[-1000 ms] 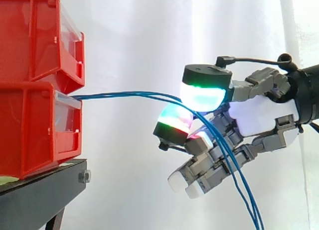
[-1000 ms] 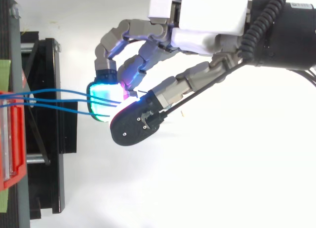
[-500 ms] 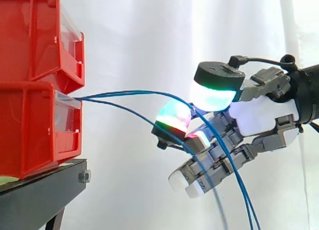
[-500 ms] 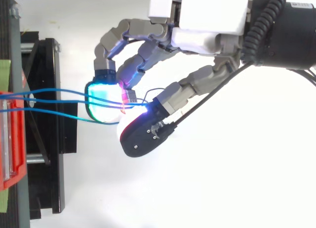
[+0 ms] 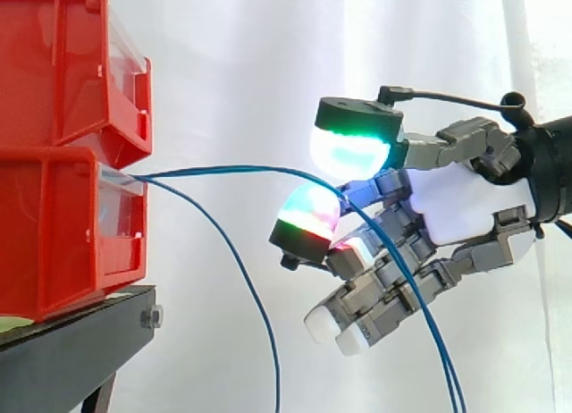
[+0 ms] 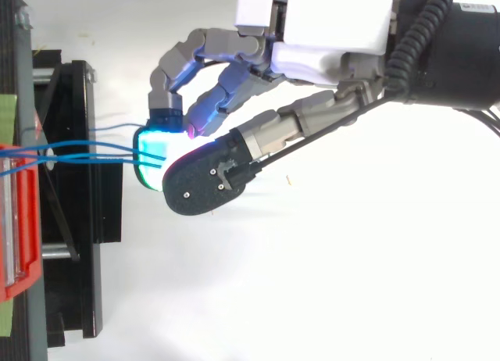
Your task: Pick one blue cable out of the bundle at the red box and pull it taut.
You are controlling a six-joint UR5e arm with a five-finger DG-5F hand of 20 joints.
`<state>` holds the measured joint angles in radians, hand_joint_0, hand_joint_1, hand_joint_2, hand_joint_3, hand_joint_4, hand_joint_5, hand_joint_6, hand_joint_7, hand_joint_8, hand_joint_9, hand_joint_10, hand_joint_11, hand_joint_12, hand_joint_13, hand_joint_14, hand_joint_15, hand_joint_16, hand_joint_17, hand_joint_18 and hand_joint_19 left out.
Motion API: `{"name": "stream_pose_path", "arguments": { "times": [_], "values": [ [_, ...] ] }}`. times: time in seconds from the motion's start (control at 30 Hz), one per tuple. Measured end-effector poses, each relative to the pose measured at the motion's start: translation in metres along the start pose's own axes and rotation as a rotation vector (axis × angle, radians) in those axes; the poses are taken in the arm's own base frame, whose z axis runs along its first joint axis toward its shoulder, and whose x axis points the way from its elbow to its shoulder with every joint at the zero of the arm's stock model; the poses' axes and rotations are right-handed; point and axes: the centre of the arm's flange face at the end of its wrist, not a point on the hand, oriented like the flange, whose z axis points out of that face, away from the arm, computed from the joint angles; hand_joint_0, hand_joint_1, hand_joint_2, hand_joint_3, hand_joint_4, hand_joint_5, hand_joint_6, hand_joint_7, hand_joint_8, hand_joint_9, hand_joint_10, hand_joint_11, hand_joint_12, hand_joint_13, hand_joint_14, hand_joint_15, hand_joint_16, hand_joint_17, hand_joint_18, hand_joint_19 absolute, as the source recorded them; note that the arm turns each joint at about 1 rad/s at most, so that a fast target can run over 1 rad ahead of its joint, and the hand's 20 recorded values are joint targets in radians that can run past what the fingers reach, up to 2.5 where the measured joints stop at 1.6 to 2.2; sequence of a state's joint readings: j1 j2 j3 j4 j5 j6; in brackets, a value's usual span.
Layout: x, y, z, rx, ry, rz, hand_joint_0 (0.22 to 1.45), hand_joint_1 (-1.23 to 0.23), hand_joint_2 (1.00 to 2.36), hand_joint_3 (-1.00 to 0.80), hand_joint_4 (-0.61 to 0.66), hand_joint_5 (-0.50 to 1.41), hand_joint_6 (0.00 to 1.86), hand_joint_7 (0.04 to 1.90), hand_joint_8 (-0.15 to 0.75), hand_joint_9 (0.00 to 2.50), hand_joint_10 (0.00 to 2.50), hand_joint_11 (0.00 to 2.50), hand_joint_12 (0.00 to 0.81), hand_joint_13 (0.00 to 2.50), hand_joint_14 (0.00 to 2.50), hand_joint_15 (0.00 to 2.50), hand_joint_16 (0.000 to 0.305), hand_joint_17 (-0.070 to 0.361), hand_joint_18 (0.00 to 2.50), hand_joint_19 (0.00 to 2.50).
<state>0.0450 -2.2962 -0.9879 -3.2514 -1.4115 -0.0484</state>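
**A:** Which way do the cables (image 5: pixel 241 170) lie from the hand (image 5: pixel 465 207)?

**B:** Straight out from the box (image 5: pixel 54 225). They leave the front of the lower box, at the edge of the stand (image 5: pixel 71 341) that faces the hand. From there they run about level through open air to the fingers (image 5: pixel 308 218). The long axis is box to hand.

**A:** And the fingers?

**B:** Curled. The thumb (image 5: pixel 350 149) sits over one fingertip, and two cables pass between those pads. I read that as both resting on the lower pad, not yet pinched. Past the pads they drop in front of the palm to the bottom edge of the side view.

**A:** Two, not one.

**B:** Yes. From above they run side by side into the fingertip. A third cable (image 5: pixel 246 288) hangs down from the same box front, between box and hand, apart from the fingers.

**A:** Taut?

**B:** No. The pair arches a little between box and pads, so there is slack. The pull would have to go away from the box, along the cables' own line.

**A:** Room?

**B:** Plenty. Only the hanging cable is between box and hand, and the curtain (image 5: pixel 250 73) is behind. My worry is grip, because thin, smooth-looking cable may slide on thick rounded pads. One of the pair also needs shedding.
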Motion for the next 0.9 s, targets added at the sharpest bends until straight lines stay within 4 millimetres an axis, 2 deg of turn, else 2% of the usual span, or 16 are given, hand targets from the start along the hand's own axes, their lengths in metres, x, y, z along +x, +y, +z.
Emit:
{"name": "stream_pose_path", "arguments": {
  "times": [0.4, 0.6, 0.9],
  "values": [
    [0.0001, -0.0001, 0.0, 0.0, 0.001, -0.003, 0.59, -0.69, 1.0, -0.5, 0.04, -0.23, 0.9, 0.91, 0.254, 0.91, 0.01, 1.09, 0.373, 0.6, 0.01, 0.37, 0.05, 0.113, 0.5, 0.22],
    [0.0001, 0.0, 0.0001, -0.001, 0.001, -0.004, 0.63, -0.73, 1.01, -0.37, 0.04, -0.23, 0.91, 0.92, 0.253, 0.91, 0.01, 1.1, 0.369, 0.62, 0.01, 0.37, 0.05, 0.112, 0.51, 0.22],
    [0.0026, 0.0003, 0.0002, -0.001, 0.003, -0.006, 0.65, -0.77, 1.01, -0.39, 0.04, -0.23, 0.92, 0.91, 0.255, 0.92, 0.01, 1.12, 0.367, 0.63, 0.01, 0.39, 0.05, 0.112, 0.52, 0.21]
  ]
}}
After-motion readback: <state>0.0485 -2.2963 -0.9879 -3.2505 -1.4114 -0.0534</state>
